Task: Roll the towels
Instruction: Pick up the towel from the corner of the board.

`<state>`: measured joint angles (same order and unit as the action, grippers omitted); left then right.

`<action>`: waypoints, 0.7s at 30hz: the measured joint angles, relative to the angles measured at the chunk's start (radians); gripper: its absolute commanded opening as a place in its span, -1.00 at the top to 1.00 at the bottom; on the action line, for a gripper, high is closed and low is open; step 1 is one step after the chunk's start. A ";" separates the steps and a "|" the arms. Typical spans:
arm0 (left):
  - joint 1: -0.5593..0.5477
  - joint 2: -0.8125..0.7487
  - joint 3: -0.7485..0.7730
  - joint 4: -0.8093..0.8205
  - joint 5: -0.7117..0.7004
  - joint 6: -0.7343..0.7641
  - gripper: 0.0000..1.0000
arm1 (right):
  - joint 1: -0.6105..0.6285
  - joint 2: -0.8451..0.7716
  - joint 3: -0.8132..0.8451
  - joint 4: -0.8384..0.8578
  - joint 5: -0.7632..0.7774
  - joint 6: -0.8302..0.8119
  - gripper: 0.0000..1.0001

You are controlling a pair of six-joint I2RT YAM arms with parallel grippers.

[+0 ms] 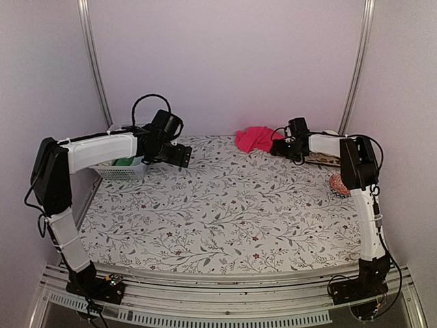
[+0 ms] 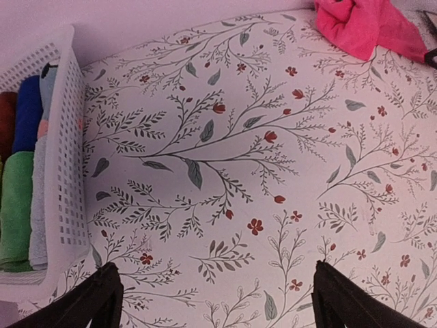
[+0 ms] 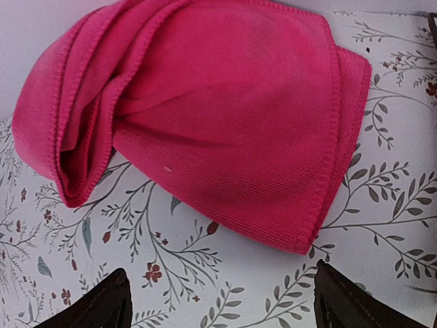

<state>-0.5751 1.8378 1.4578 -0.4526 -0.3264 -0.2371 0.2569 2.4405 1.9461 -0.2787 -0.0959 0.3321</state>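
The hot pink towel (image 3: pixel 205 116) lies bunched and folded over itself on the worktop (image 1: pixel 225 219), at the far edge and right of its middle, close under the back wall. The right claw (image 3: pixel 218 307) hangs just on the near side of it, fingers spread wide with nothing between them. The left claw (image 2: pixel 218 301) is spread too and holds nothing. It sits over bare worktop near the far left corner, beside the white basket (image 2: pixel 65 137) holding a green roll (image 2: pixel 17 205) and a blue roll (image 2: pixel 27 113). The main risk I see is the towel's heaped shape. If the fingers press together on the top fold alone, they would likely lift one layer and drag the rest into a tighter lump, giving a crooked roll. A push toward the far edge could jam the cloth against the wall. Coming down too low could also pinch the worktop's patterned cover along with the hem. The left claw is well apart from the towel, so it cannot steady it from there.
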 measured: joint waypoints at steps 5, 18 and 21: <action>-0.001 -0.040 -0.021 -0.001 -0.006 0.000 -0.93 | -0.013 0.033 0.012 -0.008 0.022 0.009 -0.79; -0.001 -0.088 -0.055 -0.008 -0.084 0.013 -0.93 | -0.036 0.176 0.229 -0.019 -0.004 0.064 -0.10; -0.001 -0.111 -0.068 -0.014 -0.096 0.013 -0.93 | -0.037 0.187 0.243 -0.021 -0.030 0.088 0.36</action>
<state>-0.5758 1.7264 1.3899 -0.4664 -0.4225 -0.2237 0.2203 2.6274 2.1887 -0.3000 -0.1257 0.4198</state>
